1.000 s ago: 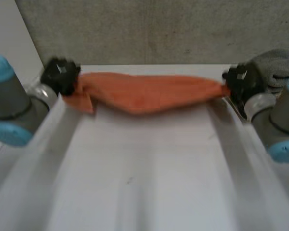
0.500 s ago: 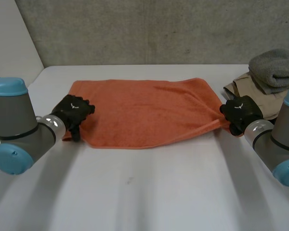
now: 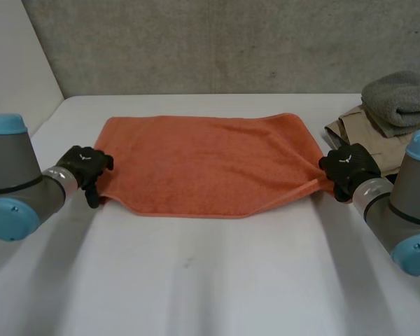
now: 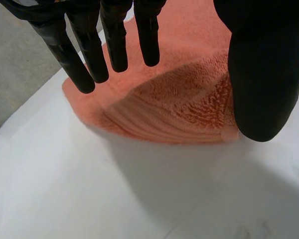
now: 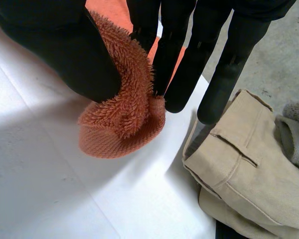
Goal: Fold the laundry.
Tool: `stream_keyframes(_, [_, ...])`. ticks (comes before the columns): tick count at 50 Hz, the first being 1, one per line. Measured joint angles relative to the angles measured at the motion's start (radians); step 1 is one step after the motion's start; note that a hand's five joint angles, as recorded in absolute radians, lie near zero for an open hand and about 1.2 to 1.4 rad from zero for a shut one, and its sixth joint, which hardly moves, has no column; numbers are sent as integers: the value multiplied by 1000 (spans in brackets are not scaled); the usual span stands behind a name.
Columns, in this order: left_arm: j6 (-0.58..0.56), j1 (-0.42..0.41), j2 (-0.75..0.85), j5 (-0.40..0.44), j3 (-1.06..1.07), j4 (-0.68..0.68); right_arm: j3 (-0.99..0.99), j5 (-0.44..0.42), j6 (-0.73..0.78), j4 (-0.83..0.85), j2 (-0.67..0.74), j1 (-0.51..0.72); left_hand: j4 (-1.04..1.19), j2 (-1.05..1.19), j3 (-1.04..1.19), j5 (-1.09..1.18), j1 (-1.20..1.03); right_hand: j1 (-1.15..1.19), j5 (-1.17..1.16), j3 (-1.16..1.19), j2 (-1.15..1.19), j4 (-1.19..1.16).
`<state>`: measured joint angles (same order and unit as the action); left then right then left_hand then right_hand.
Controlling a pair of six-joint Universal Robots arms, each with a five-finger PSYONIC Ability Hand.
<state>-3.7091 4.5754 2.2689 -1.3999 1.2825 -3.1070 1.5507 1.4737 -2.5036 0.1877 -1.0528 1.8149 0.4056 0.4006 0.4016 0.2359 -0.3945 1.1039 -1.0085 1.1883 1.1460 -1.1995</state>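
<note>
An orange towel (image 3: 206, 164) lies spread flat across the far half of the white table (image 3: 217, 280). My left hand (image 3: 84, 168) hovers at the towel's near left corner (image 4: 179, 114), fingers (image 4: 114, 42) straight and spread, thumb apart, holding nothing. My right hand (image 3: 346, 166) is at the towel's near right corner. In the right wrist view, the thumb (image 5: 60, 55) and fingers (image 5: 172, 55) pinch that bunched orange corner (image 5: 124, 119) between them.
A folded beige garment (image 3: 357, 133) with a grey towel (image 3: 399, 98) on top sits at the table's right, just beyond my right hand; the beige cloth (image 5: 239, 169) lies close beside its fingertips. A grey wall runs behind the table.
The towel, stretched in the air between both hands a second ago, now lies flat. My left hand has let go of its corner and drawn back to the left. The right hand keeps its pinch.
</note>
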Motion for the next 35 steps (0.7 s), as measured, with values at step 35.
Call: stream_keyframes(35, [-46,-49,-288,-63,42,246,-91,-38,148,-430,-194,-41,790,793,782,741,-781,0,0,0,0,0])
